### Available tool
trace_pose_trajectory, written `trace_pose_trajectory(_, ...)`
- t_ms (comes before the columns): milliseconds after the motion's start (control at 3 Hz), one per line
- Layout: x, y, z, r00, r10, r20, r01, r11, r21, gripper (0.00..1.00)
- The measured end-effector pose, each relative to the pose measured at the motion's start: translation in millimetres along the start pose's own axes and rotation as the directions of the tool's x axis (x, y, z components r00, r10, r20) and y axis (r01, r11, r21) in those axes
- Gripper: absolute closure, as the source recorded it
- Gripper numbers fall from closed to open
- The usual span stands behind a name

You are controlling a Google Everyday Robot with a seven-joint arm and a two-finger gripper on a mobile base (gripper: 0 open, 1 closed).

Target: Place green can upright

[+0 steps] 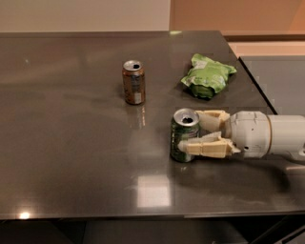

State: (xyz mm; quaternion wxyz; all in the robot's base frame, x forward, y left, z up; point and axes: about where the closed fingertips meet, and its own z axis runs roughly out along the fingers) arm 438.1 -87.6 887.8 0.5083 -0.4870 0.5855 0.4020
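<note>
Far left: a wide stretch of dark, glossy table (57, 143), cut off by the left border of the view. Back edge straight along the top, against a pale wall (81, 14). Front edge low in the view, with a square patch of reflected light just behind it.

Left of centre, toward the back: brown-orange can (133, 82), upright, opened top facing up. Open surface on all its sides, well apart from both edges.

Right of centre, nearer to the front: green can (180, 138), upright on its base, opened top up. Well apart from the brown-orange can, and a good strip of table between it and the front edge.

Around the green can: gripper (190, 129), reaching in level from the right. Cream fingers (207, 147) spread wide around the can, one across its near side and one behind it.

Behind the gripper, toward the back right: light green snack bag (207, 76), crumpled, near the right edge of the table, apart from both cans.

Far right: white arm (252, 134), lying low over the right edge of the table. Past a dark gap beyond that edge, a second grey surface (281, 81).
</note>
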Motion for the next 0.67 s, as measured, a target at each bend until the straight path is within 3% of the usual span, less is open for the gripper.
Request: trace_pose_trajectory(667, 6.2, 1.2, -1.5, 1.000, -0.007, -0.018, 0.007, 0.9999, 0.009, 0.00)
